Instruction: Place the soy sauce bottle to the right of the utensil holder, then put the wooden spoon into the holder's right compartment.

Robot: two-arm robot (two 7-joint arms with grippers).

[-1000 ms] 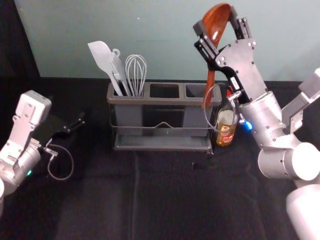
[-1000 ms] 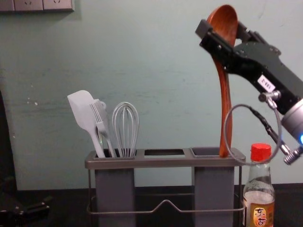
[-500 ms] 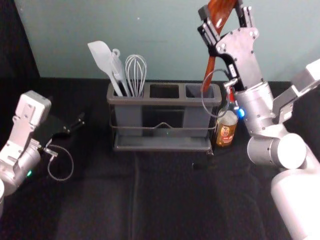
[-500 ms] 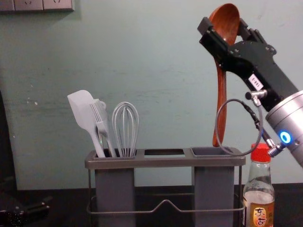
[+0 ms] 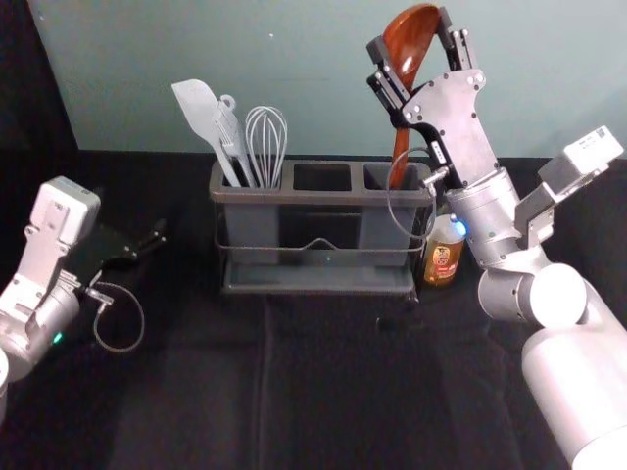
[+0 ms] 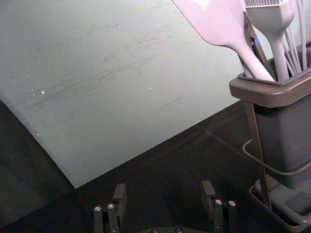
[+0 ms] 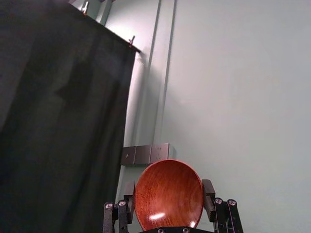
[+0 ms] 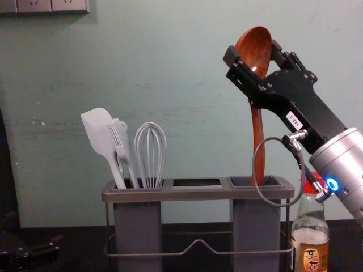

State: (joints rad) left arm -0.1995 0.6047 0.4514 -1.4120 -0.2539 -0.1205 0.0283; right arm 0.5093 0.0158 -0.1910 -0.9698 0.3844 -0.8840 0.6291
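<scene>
My right gripper (image 5: 409, 33) is above the holder's right end, shut on the bowl of the wooden spoon (image 5: 400, 157). In the right wrist view the gripper (image 7: 168, 188) has its fingers against both sides of the bowl (image 7: 168, 194). The handle (image 8: 258, 144) points down, its lower end at the opening of the right compartment (image 8: 272, 181); its depth there is hard to judge. Just right of the utensil holder (image 5: 313, 277), the soy sauce bottle (image 5: 443, 260) stands upright. Parked at the left is my left gripper (image 5: 152, 243); in its wrist view the gripper (image 6: 164, 190) is open and holds nothing.
A spatula (image 8: 101, 133), a brush (image 8: 121, 141) and a whisk (image 8: 150, 150) stand in the left compartment. Between the outer compartments is an empty middle opening (image 8: 197, 182). The right gripper's looped cable (image 8: 262, 190) hangs before the holder's right end.
My right gripper has moved left with the spoon. The handle's end rose above the rim half a second ago and is now lower, at the opening. The left arm stays still.
</scene>
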